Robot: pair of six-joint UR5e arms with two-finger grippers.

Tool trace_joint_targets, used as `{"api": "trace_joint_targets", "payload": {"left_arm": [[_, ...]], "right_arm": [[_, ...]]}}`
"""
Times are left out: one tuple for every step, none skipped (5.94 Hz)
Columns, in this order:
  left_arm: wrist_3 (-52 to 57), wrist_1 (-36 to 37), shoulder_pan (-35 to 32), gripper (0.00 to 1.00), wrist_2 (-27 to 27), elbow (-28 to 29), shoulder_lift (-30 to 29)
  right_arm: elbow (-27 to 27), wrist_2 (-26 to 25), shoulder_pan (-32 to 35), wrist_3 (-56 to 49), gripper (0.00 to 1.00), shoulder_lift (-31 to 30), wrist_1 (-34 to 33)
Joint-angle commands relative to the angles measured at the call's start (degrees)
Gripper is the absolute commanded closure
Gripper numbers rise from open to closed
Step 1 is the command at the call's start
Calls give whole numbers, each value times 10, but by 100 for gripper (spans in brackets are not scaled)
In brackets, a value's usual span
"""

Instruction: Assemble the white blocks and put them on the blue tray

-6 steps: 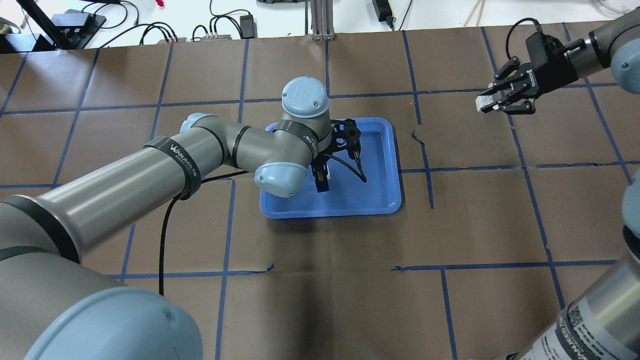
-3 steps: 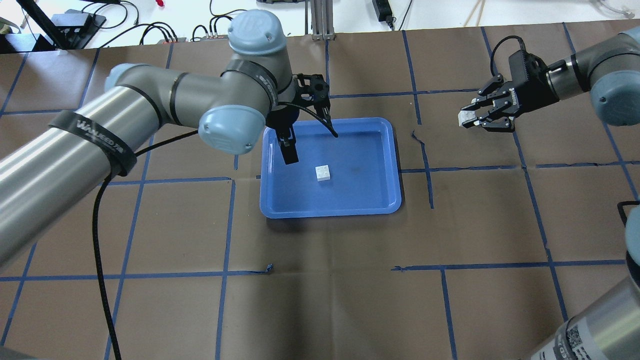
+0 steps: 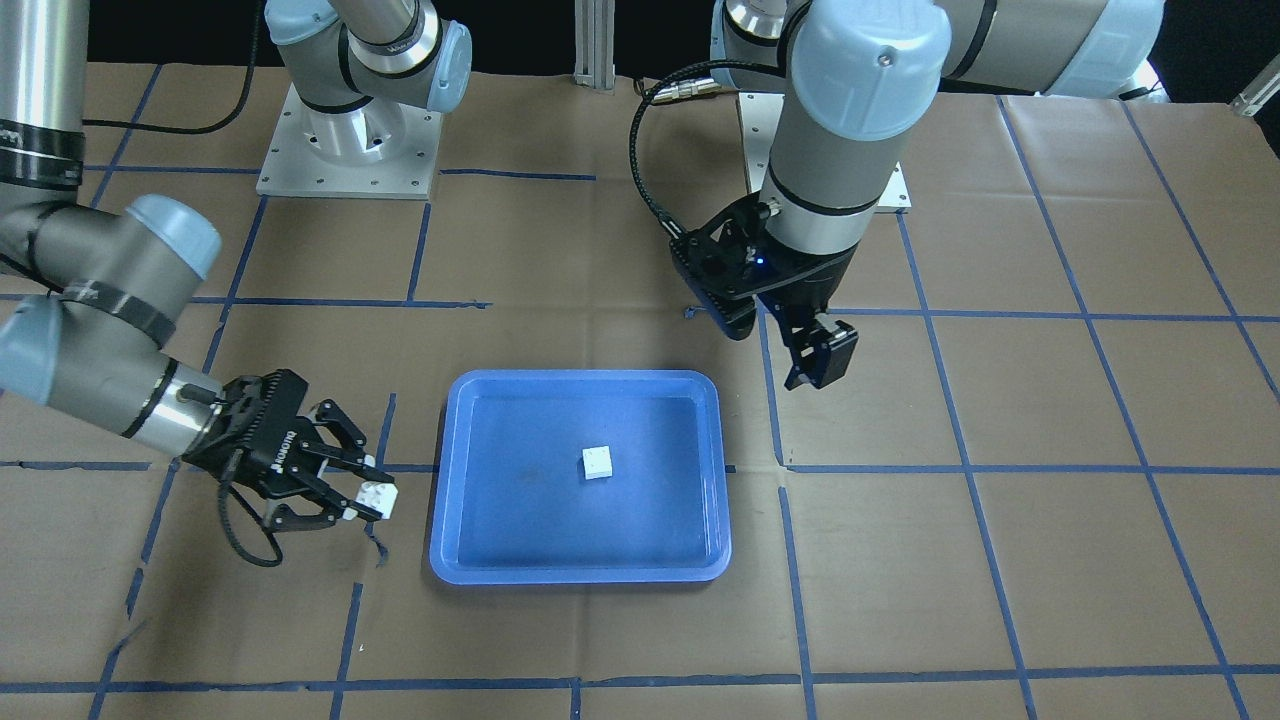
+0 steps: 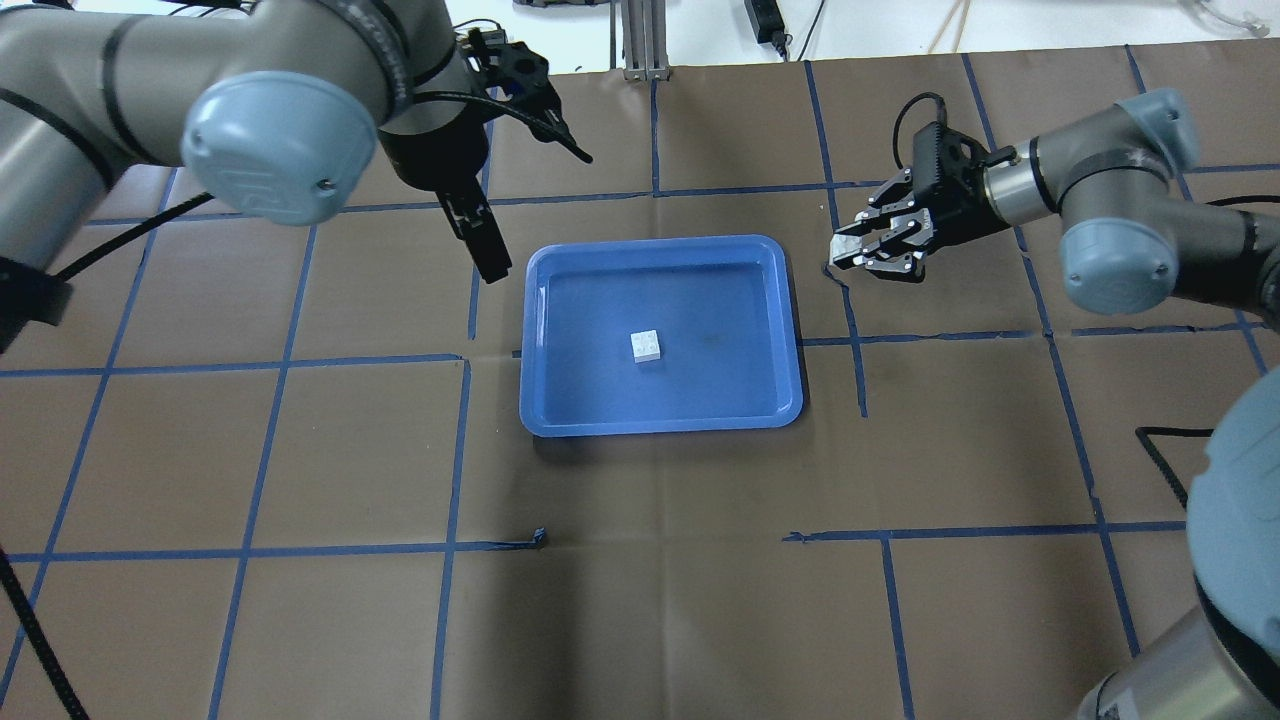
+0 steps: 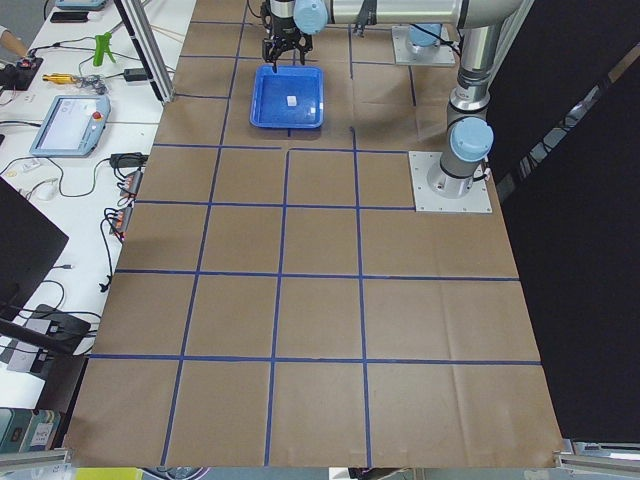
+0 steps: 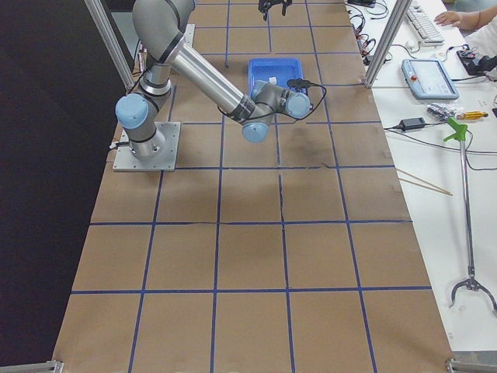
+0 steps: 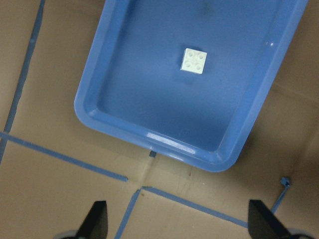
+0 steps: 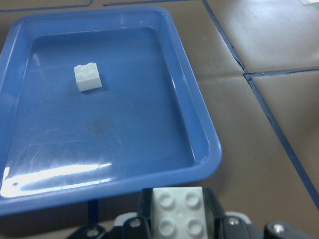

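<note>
The blue tray (image 4: 660, 428) lies mid-table. One white block (image 4: 646, 345) sits studs up near the tray's middle; it also shows in the front view (image 3: 597, 462) and both wrist views (image 7: 194, 60) (image 8: 87, 76). My left gripper (image 4: 485, 250) hangs open and empty above the table just outside the tray's far left corner; its fingertips (image 7: 97, 221) stand wide apart. My right gripper (image 4: 848, 255) is shut on the second white block (image 8: 178, 214), held low just right of the tray's far right corner, apart from the rim (image 8: 199, 124).
The table is covered in brown paper with a blue tape grid. An aluminium post (image 4: 640, 40) and cables stand at the far edge. The arm bases (image 3: 345, 150) are bolted at the robot's side. A desk with tools runs along the operators' side (image 6: 435, 78).
My left gripper let go of the white block on the tray, rose and moved away to the far left. My right gripper moved left toward the tray with its block.
</note>
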Motion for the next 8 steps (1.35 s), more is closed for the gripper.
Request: {"api": "trace_joint_targets", "payload": {"left_arm": [[-195,-12,16,1,3,-3,28],[-327,-11,22,1,2,-3,30],[-456,-11,23,1,2,-4,40],[-516,-11,23,1,1,-11,49],[-515,-3,23,1,-1,-23,62],[-517,-3,21,1,-10,-12,58],[-512,-3,24,1,-13,-17,59],[-510,-10,33,1,-8,-24,72]], "right_arm": [[33,-7,99,188,66,10,-189],[40,-7,126,186,66,14,-194],[52,-8,147,164,66,24,-206],[69,-30,149,92,66,37,-214],[73,-31,149,80,66,44,-216],[75,-30,149,80,66,55,-216],[75,-25,151,85,66,72,-243],[75,-24,157,104,66,75,-246]]}}
